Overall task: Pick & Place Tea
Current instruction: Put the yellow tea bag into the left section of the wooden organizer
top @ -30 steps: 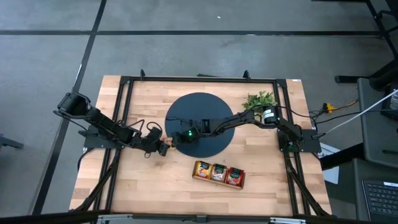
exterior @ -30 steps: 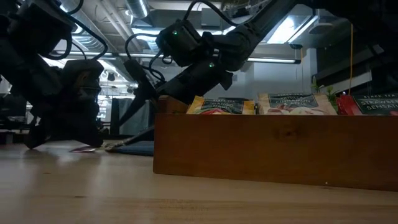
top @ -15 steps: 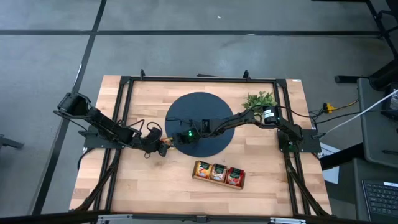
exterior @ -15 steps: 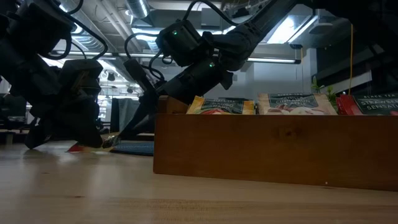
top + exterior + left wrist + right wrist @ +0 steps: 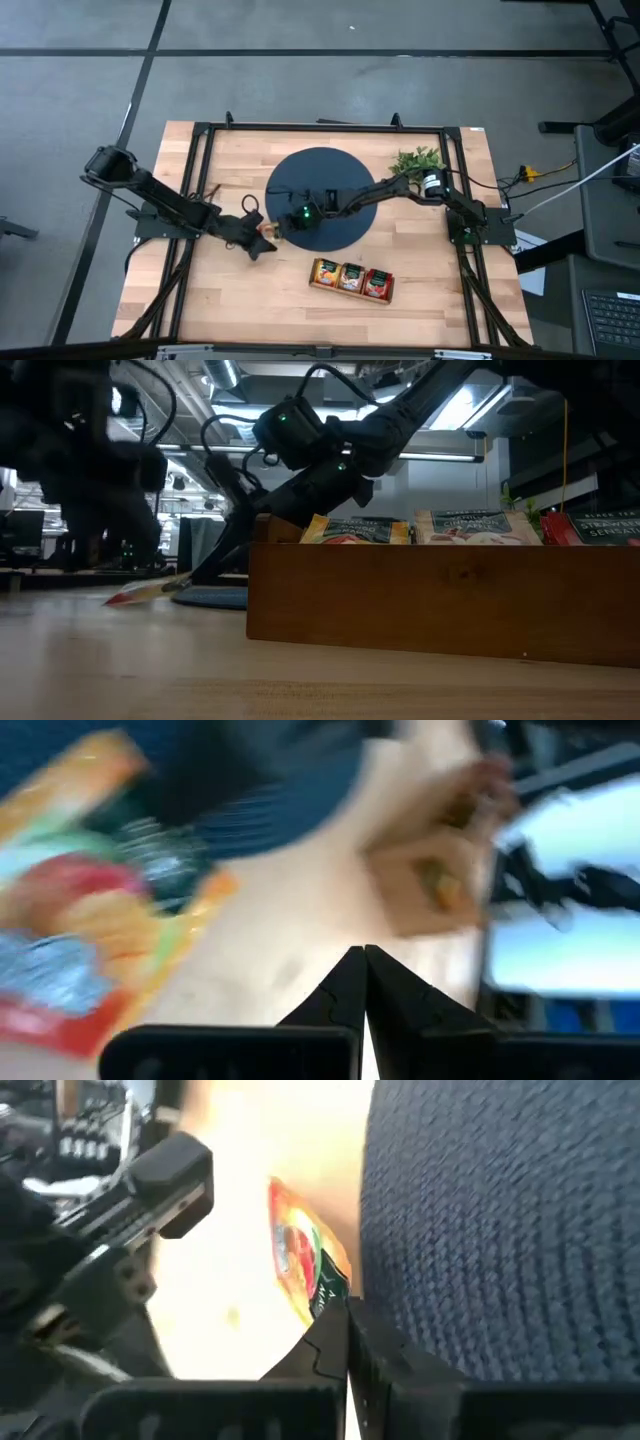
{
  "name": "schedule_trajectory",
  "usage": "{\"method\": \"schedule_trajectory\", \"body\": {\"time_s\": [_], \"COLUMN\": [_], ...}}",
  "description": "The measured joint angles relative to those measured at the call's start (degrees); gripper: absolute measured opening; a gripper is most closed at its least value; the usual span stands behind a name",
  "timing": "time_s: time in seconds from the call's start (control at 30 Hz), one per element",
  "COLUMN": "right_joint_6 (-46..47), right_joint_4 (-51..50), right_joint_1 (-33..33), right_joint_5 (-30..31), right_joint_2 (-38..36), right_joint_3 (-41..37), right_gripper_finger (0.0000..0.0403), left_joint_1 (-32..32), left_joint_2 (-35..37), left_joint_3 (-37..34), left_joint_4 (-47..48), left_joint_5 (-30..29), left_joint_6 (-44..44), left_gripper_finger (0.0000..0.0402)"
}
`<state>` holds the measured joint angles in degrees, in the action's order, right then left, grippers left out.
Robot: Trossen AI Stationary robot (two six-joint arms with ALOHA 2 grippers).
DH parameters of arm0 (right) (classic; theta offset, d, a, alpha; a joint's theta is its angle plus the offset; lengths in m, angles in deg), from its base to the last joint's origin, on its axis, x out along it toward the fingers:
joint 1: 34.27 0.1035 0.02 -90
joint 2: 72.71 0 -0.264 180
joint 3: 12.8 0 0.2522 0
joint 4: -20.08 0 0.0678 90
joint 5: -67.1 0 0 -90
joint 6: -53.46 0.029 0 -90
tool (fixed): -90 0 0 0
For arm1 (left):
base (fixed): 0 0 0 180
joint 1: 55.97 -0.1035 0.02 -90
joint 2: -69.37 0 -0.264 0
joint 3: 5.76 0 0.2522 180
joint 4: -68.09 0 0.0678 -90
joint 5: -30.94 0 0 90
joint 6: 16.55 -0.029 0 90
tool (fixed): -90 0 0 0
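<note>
A wooden tray (image 5: 351, 279) sits nearest on the worktop (image 5: 250, 300), at 6 o'clock, holding 3 tea packets (image 5: 350, 277). Beyond it, the left gripper (image 5: 262, 247), jaws shut and empty, hovers just beside an orange tea packet (image 5: 305, 1267) at the 8 o'clock edge of the round dark mat (image 5: 330, 170). The right gripper (image 5: 277, 229) has its jaws shut on that packet's edge. A small plant (image 5: 417, 159) stands farthest, at 1 o'clock.

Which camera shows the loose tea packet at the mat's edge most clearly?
The right wrist view: the tea packet is clearest there, though a little soft, its corner at the right gripper. In the left wrist view it is blurred, the low view shows it edge-on, and the high view a speck.
</note>
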<state>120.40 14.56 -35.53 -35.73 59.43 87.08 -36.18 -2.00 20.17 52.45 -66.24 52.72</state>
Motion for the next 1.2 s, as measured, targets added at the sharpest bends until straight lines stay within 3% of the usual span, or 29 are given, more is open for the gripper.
{"method": "schedule_trajectory", "body": {"time_s": [0.2, 0.33, 0.6, 0.87, 1.03, 1.2], "right_joint_6": [-0.02, 0.1, 2.48, 3.8, 2.08, -10.56], "right_joint_4": [2.4, 3.89, 3.98, 2.08, -4.72, -20.27], "right_joint_1": [-0.99, -1.91, -1.89, -0.77, -0.02, 1.08], "right_joint_5": [-9.42, -19.05, -35.48, -54.81, -63.6, -64.62], "right_joint_2": [-0.33, -1.83, -3.88, -4.57, -4.65, -6.96], "right_joint_3": [-0.21, -0.24, 1.18, 9.71, 14.64, 15.21], "right_gripper_finger": [0.0002, 0.0002, 0.0001, 0.0001, 0.0001, 0.0], "left_joint_1": [2.52, 5.21, 8.41, 8.41, 8.47, 9.45], "left_joint_2": [8.82, 13.78, 16.93, 16.72, 16.72, 16.72], "left_joint_3": [0.03, 0.09, 0.17, 0.2, 0.2, 0.2], "left_joint_4": [-0.45, -0.36, 0.6, 5.46, 5.93, 6.13], "left_joint_5": [8.2, 11.97, 11.46, 11.34, 11.34, 10.9], "left_joint_6": [-9.97, -13.29, -14.07, -12.86, -12.0, -11.63], "left_gripper_finger": [0.0003, 0.0003, 0.0003, 0.0003, 0.0003, 0.0003]}}
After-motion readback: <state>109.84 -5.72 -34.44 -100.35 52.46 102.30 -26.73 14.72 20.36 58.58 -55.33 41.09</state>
